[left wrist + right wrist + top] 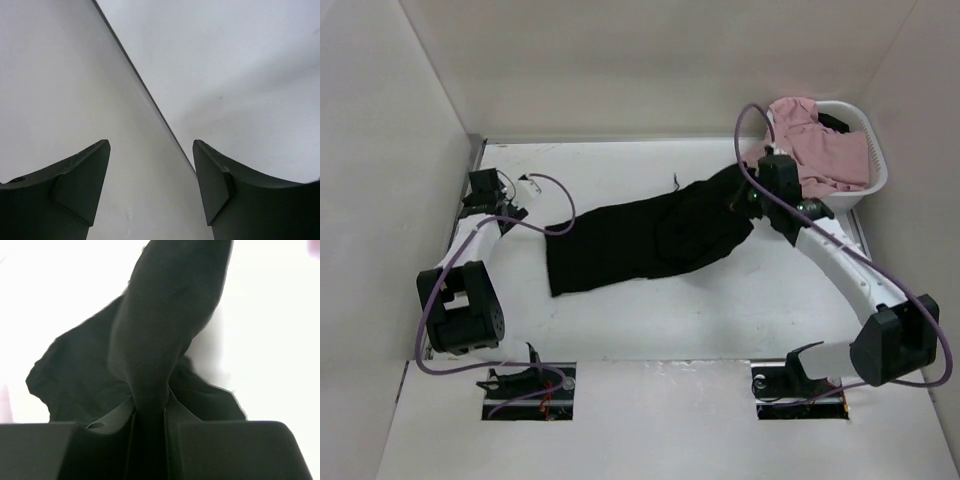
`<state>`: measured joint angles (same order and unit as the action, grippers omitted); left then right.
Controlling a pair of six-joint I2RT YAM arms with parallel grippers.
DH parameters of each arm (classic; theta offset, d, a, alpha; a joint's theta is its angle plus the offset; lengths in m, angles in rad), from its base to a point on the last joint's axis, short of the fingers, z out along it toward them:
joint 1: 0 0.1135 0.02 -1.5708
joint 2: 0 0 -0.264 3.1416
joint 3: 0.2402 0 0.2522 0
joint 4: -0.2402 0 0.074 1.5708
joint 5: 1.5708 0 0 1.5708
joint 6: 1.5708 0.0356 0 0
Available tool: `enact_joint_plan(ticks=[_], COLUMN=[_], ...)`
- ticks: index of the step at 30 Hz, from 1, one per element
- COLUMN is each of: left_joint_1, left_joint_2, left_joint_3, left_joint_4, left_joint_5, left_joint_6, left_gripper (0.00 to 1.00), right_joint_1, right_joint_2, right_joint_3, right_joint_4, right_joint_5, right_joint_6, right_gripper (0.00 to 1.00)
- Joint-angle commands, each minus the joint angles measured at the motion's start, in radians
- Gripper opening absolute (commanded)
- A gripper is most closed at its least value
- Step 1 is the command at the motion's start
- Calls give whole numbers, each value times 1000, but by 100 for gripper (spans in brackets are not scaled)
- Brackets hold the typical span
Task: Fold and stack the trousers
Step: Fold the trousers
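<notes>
Two black grippers are showing over a white table (740,300), and only one is touching cloth. The plain black long-legged trousers of soft matte fabric (640,240) are lying spread across the middle of the table, running from a squared end at the near left up to a bunched end at the far right. The right gripper (738,198) is sitting on that far-right bunched end, so nearly all of the garment is trailing away to its left and nearer. In the right wrist view the right gripper (149,415) is clamping a narrow ridge of the trousers (165,330) between its nearly closed fingers (112,422); the ridge is rising away from the jaws and the rest of the fabric is fanning out below on both sides. A thin dark string (675,183) is sticking out from the far edge of the trousers.

The left gripper (480,185) is hanging at the far left of the table, close to the side wall and well apart from the trousers. In its wrist view the left gripper (150,170) is standing open, nothing between its fingers (82,185), with only white surfaces and a dark seam line beyond.

Just beyond the right gripper, a white plastic laundry basket (875,150) is holding a crumpled pink garment (815,140).
</notes>
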<state>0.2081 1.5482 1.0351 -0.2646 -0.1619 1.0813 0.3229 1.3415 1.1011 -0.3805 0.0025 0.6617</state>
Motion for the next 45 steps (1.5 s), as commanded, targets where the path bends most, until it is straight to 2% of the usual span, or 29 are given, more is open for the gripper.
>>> enact_joint_plan(ticks=[1, 4, 7, 14, 17, 19, 20, 21, 22, 26, 29, 32, 35, 37, 40, 43, 45], left_joint_1=[-49, -65, -65, -17, 6, 12, 12, 9, 9, -5, -12, -61, -124, -173, -250, -282, -295], left_joint_2=[-51, -45, -39, -62, -65, -63, -63, -63, -65, -66, -68, -79, -54, -25, 16, 79, 130], left_joint_3=[-1, -1, -9, -35, -41, -43, -44, -44, -46, -26, 23, 138, 247, 269, 217, 160, 152], left_joint_4=[-28, -30, -24, -16, -15, -15, -15, -15, -15, -24, -80, -296, -525, -629, -674, -587, -500], left_joint_5=[27, 24, 21, 21, 24, 25, 27, 27, 27, 32, 68, 236, 477, 568, 559, 471, 403], left_joint_6=[-63, -73, -80, -80, -80, -81, -81, -83, -84, -110, -177, -320, -440, -465, -448, -469, -500], left_gripper=[67, 67, 67, 67, 68, 68, 68, 68, 68, 68, 70, 70, 68, 66, 63, 61, 61], right_joint_1=[72, 210, 351, 619, 679, 695, 698, 698, 698, 696, 634, 458, 318, 273, 244, 248, 248], right_joint_2=[63, 206, 358, 686, 780, 812, 817, 814, 794, 595, 374, 239, 237, 251, 278, 285, 280], right_joint_3=[240, 402, 528, 893, 997, 1010, 994, 975, 947, 783, 555, 285, 111, 30, -84, -183, -254], right_joint_4=[-274, -388, -475, -571, -568, -539, -517, -491, -457, -232, -40, 64, 159, 247, 374, 446, 488], right_joint_5=[108, 158, 209, 251, 217, 182, 157, 125, 84, -16, 17, 65, -10, -71, -154, -177, -176], right_joint_6=[-312, -349, -320, -274, -252, -240, -228, -218, -208, -214, -173, -59, -50, -40, 2, 71, 114], right_gripper=[0, 2, 4, 9, 17, 36, 50, 70, 100, 100, 100, 100, 100, 100, 100, 100, 89])
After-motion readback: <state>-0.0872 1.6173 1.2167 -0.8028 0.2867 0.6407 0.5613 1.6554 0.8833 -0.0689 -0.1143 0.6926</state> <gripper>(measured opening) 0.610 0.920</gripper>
